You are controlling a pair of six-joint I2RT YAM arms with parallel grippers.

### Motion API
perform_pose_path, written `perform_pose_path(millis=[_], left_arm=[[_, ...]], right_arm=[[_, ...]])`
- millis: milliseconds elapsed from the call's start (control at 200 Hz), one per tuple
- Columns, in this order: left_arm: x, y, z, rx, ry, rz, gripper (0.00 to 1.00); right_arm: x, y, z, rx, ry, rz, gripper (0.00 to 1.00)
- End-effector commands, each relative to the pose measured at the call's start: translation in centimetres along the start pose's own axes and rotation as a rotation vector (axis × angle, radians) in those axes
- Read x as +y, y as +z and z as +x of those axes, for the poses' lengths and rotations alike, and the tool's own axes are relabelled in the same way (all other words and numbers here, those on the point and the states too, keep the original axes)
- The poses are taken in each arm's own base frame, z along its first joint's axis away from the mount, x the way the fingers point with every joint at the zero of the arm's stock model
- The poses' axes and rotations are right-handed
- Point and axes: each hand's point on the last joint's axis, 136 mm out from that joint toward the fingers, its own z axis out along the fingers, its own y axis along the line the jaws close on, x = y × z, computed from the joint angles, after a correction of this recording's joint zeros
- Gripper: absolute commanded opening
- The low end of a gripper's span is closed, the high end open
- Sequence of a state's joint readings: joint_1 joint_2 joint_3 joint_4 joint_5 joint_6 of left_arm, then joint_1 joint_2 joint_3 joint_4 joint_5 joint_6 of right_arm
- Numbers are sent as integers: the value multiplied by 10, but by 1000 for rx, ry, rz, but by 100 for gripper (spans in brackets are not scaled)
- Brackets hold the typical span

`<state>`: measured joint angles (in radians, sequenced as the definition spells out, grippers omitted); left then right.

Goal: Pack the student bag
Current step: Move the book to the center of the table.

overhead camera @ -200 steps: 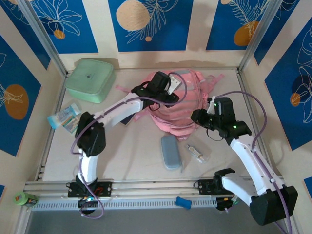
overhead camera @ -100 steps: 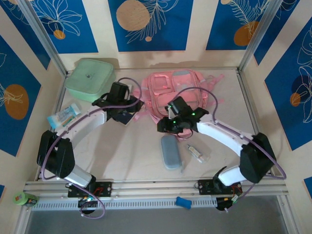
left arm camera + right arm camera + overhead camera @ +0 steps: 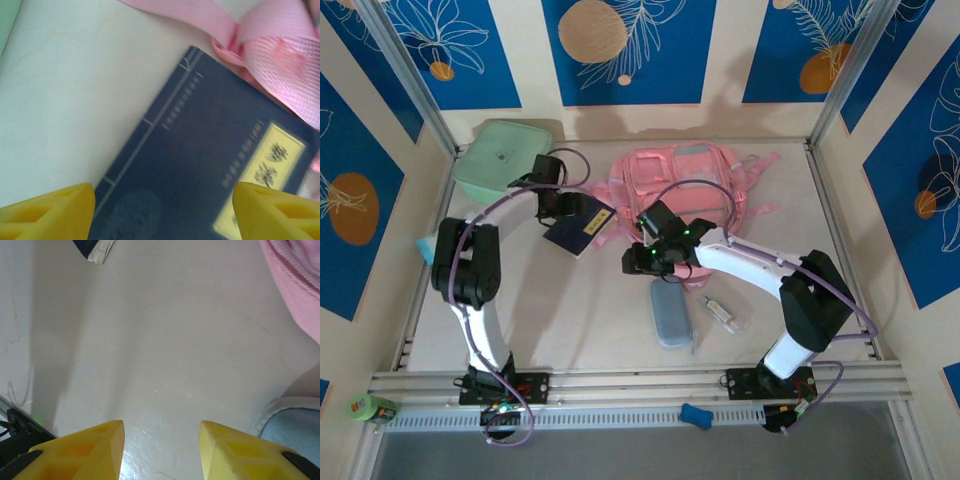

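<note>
The student bag [image 3: 688, 188], pink with grey strips, lies flat at the back middle of the table. One of its pink straps [image 3: 270, 47] shows in the left wrist view. A dark blue book [image 3: 582, 229] with a yellow label lies just left of the bag. My left gripper [image 3: 563, 204] hovers over the book [image 3: 200, 155], open wide with nothing gripped, its gap [image 3: 162, 215] spanning the cover. My right gripper [image 3: 640, 259] is open above bare table in front of the bag's left corner, and its jaws [image 3: 161, 450] hold nothing. The bag's edge [image 3: 295, 285] is to its right.
A mint-green lidded box [image 3: 503, 160] stands at the back left. A grey-blue oval case [image 3: 670, 311] and a small clear bottle [image 3: 725, 315] lie in front of the bag. The case's end [image 3: 292, 425] is beside my right fingers. A green roll [image 3: 370, 408] sits off the front left corner.
My left gripper pulled back off the bag to above the book and opened wider. My right arm swung from the right side to the bag's front left, its jaws opening.
</note>
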<state>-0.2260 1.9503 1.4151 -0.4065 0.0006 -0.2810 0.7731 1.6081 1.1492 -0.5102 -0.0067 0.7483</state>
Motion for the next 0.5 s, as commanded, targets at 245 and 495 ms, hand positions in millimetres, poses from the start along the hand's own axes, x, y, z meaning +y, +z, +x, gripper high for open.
perform_pose_path(millis=[245, 495], left_arm=[[14, 44, 7, 124, -19, -63, 73], [36, 25, 53, 143, -106, -167, 70]], right_arm=[[-11, -23, 10, -35, 14, 40, 44], [-11, -22, 4, -39, 15, 26, 44]])
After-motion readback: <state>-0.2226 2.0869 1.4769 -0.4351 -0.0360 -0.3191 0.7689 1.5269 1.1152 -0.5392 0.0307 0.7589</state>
